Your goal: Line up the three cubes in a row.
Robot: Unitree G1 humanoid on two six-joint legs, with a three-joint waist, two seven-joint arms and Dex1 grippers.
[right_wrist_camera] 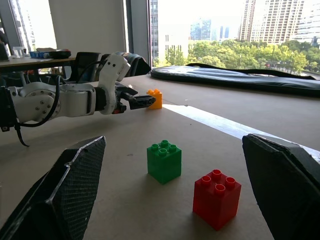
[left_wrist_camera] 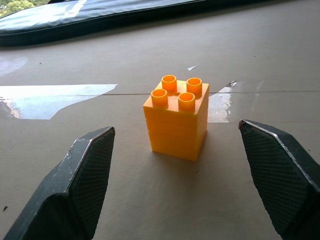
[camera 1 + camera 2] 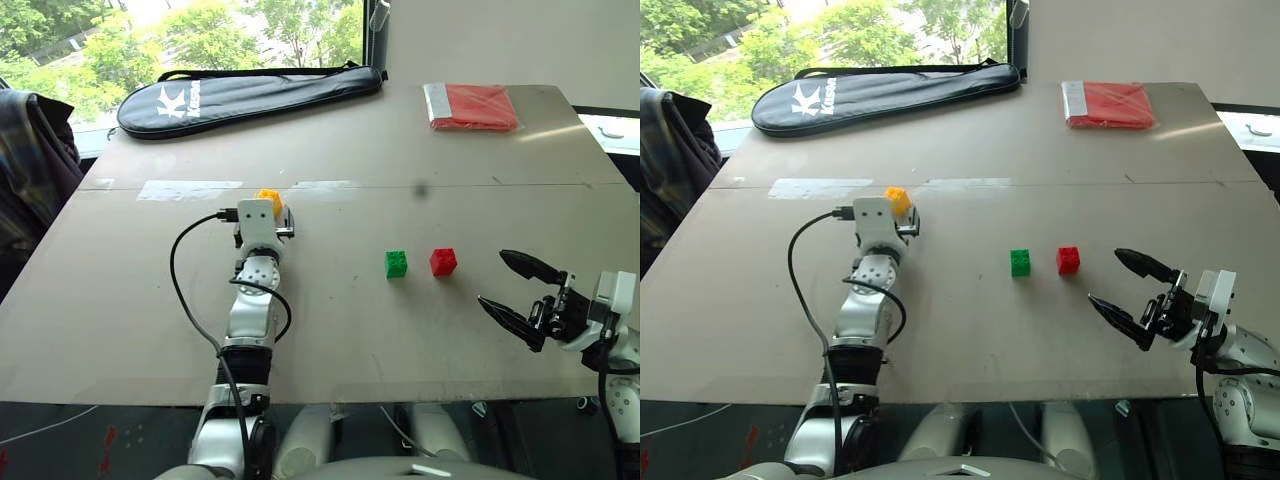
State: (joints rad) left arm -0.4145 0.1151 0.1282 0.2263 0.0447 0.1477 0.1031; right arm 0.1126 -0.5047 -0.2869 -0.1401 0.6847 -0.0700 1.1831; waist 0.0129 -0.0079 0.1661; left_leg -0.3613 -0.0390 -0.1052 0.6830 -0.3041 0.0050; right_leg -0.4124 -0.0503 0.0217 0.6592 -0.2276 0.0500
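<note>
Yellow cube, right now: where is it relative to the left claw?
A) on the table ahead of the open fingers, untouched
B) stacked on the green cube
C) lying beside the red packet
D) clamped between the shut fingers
A. The yellow cube stands on the table just beyond the left claw, whose fingers are spread wide on either side with gaps to the cube.

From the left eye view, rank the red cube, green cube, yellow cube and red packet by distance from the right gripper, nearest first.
From the right gripper:
1. Red cube, just ahead-left of it.
2. Green cube, beside the red one.
3. Yellow cube and red packet, too close to call.
</note>
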